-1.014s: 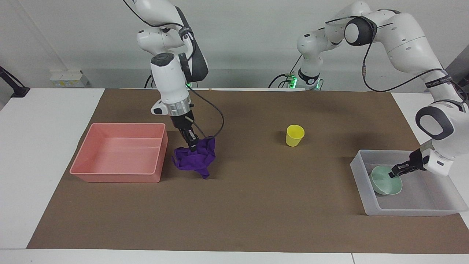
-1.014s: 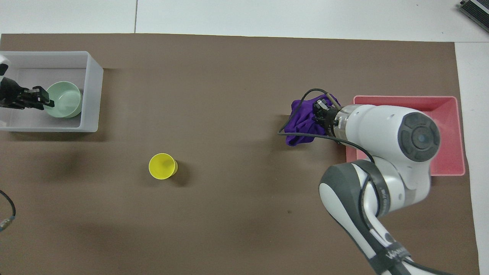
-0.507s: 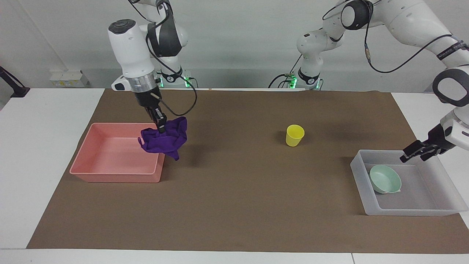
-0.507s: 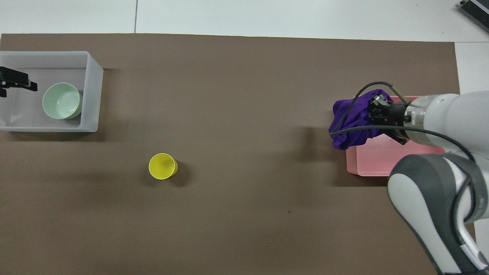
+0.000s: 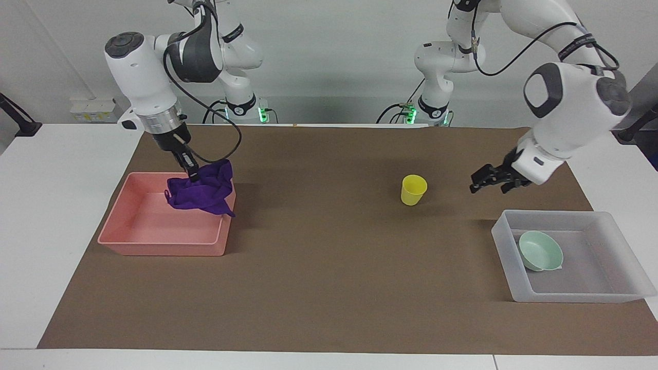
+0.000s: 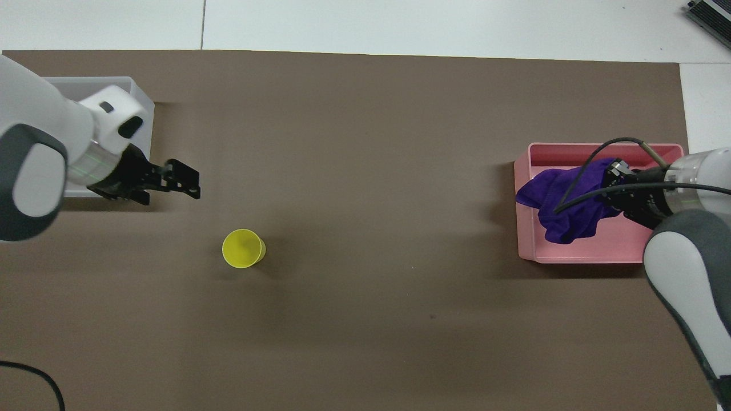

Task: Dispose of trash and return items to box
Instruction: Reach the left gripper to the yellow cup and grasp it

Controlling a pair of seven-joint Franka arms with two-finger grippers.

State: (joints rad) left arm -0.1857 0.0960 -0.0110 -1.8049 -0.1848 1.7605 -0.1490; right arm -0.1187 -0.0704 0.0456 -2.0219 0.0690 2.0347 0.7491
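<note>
My right gripper (image 5: pixel 194 176) is shut on the purple rag (image 5: pixel 203 191) and holds it over the pink tray (image 5: pixel 159 249), at the tray's end toward the table's middle. The rag (image 6: pixel 562 200) hangs from the right gripper (image 6: pixel 615 174) inside the tray's outline (image 6: pixel 605 252). My left gripper (image 5: pixel 488 184) is open and empty in the air between the yellow cup (image 5: pixel 413 189) and the translucent box (image 5: pixel 565 296). The mint-green bowl (image 5: pixel 540 251) sits upright in the box. In the overhead view the left gripper (image 6: pixel 185 181) is near the cup (image 6: pixel 244 248), and the arm hides the bowl.
The cup stands upright on the brown mat (image 5: pixel 329 288). The box (image 6: pixel 140 97) sits at the left arm's end of the table and the pink tray at the right arm's end. White table shows around the mat.
My right gripper lifted the rag off the mat and carried it over the pink tray. My left gripper let go of the bowl in the box, rose and moved toward the cup.
</note>
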